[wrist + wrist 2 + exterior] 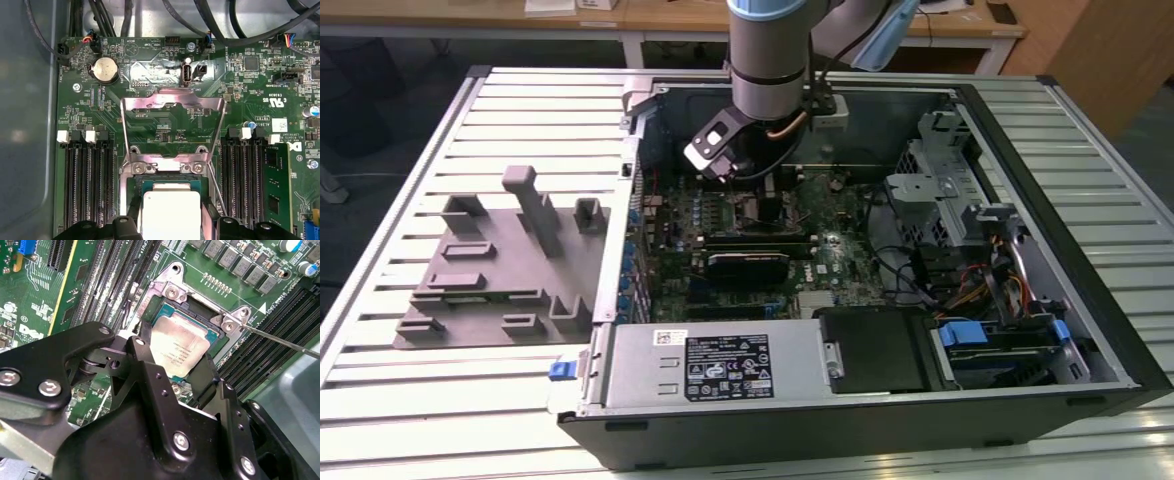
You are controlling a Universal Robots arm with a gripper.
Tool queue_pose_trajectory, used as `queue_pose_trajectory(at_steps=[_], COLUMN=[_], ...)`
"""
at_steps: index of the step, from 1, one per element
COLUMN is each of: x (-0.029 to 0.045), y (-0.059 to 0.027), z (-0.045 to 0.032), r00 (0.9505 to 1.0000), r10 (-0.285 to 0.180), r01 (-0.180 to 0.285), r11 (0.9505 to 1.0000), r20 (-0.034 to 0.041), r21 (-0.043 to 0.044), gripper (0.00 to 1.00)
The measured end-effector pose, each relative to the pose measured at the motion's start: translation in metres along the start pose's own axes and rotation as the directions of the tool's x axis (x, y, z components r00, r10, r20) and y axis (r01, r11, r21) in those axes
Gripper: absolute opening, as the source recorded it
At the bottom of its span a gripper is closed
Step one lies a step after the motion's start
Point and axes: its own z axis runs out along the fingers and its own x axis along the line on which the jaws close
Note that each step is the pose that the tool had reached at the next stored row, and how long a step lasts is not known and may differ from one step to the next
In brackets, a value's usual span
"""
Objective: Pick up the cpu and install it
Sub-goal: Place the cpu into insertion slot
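Observation:
The cpu (177, 347), a flat square chip with a shiny silver top, lies level in the open socket (165, 295) on the green motherboard. My gripper (175, 362) straddles it, one black finger (142, 347) against each of two opposite sides, and looks shut on it. The first wrist view has the cpu (171, 212) between the same fingers (134, 212), with the socket's metal load plate (172, 107) swung up and open beyond it. In the exterior view my gripper (744, 185) reaches down into the open computer case (1107, 330) over the middle of the board.
Memory slots (87, 180) flank the socket on both sides. A thin socket lever (282, 342) sticks out beside it. A grey fixture (494, 270) rests on the slatted table at the exterior view's left. The power supply (720, 365) and drive cage (934, 190) crowd the case.

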Motion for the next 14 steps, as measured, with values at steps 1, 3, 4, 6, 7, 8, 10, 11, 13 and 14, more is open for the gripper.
queue_pose_trajectory(at_steps=[1, 3, 4, 6, 7, 8, 10, 11, 13, 14], x=[0.0001, 0.0003, 0.0003, 0.0004, 0.0004, 0.0005, 0.0005, 0.0005, 0.0005, 0.0005], y=[0.0, 0.0, 0.0, -0.0001, -0.0001, -0.0001, -0.0001, -0.0001, -0.0001, -0.0001], z=[0.0001, 0.0002, 0.0003, 0.0006, 0.0008, 0.001, 0.0011, 0.0012, 0.0012, 0.0012], r00=[1.0, 1.0, 1.0, 1.0, 1.0, 1.0, 1.0, 1.0, 1.0, 1.0], r10=[-0.001, -0.003, -0.004, -0.005, -0.005, -0.005, -0.005, -0.005, -0.005, -0.005], r01=[0.001, 0.003, 0.004, 0.005, 0.005, 0.005, 0.005, 0.005, 0.005, 0.005], r11=[1.0, 1.0, 1.0, 1.0, 1.0, 1.0, 1.0, 1.0, 1.0, 1.0], r20=[-0.0002, -0.0007, -0.0006, -0.0014, -0.0016, -0.0018, -0.0019, -0.002, -0.0022, -0.0021], r21=[0.0, -0.0001, 0.0, 0.0001, 0.0001, 0.0001, 0.0001, -0.0001, -0.0001, -0.0001], gripper=[0.55, 0.55, 0.55, 0.55, 0.55, 0.55, 0.55, 0.55, 0.55, 0.55])
